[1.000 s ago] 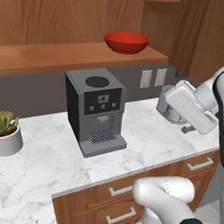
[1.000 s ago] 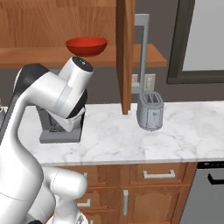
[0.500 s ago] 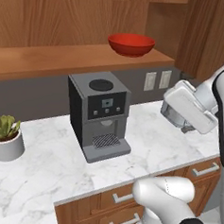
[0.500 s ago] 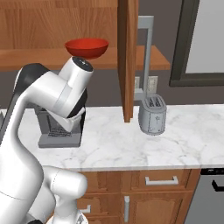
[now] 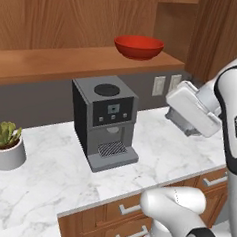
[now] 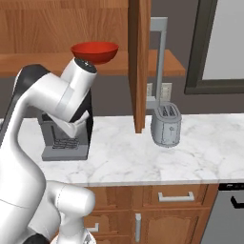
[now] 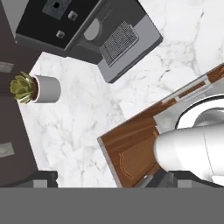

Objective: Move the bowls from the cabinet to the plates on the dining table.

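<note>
Red bowl (image 5: 138, 46) sits on the open cabinet (image 5: 69, 62) shelf above the coffee machine (image 5: 105, 124). The gripper (image 7: 113, 179) hangs over the marble counter (image 7: 83, 127), fingers spread wide, empty. No legible writing anywhere except FRANKA on the arm.

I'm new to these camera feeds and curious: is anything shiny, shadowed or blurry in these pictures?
Left base view: the red bowl shows a soft sheen, and the coffee machine casts a faint shadow on the marble counter. Right base view: the toaster looks slightly soft. Hand view: the plant pot is sharp, flatly lit.
</note>
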Robot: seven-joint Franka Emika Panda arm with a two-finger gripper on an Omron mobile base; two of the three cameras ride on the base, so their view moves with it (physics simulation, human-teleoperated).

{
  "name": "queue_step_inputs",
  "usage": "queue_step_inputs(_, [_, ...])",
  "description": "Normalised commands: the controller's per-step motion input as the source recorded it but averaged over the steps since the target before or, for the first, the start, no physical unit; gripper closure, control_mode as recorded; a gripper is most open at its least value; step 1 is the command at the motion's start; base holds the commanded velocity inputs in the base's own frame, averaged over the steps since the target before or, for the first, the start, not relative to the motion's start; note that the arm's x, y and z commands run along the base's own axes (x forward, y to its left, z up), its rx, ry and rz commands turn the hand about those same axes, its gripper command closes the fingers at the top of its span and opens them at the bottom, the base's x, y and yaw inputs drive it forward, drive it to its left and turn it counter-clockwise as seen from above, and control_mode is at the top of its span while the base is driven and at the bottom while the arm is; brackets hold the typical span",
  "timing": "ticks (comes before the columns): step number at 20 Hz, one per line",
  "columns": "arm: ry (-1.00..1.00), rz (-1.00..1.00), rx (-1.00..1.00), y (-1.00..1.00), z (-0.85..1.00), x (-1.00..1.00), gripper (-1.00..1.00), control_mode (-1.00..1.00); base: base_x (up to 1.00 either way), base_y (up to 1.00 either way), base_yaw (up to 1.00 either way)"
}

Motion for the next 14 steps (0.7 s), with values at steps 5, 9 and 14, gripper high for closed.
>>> queue_step_inputs(5, [-0.02, -0.03, -0.04, 0.12, 0.37, 0.02, -1.00, -1.00, 0.00, 0.00, 0.00])
queue_step_inputs(9, [-0.04, -0.06, -0.04, 0.12, 0.32, 0.01, -1.00, -1.00, 0.00, 0.00, 0.00])
queue_step_inputs(14, [-0.14, -0.08, -0.01, 0.22, 0.25, 0.07, -1.00, -1.00, 0.00, 0.00, 0.00])
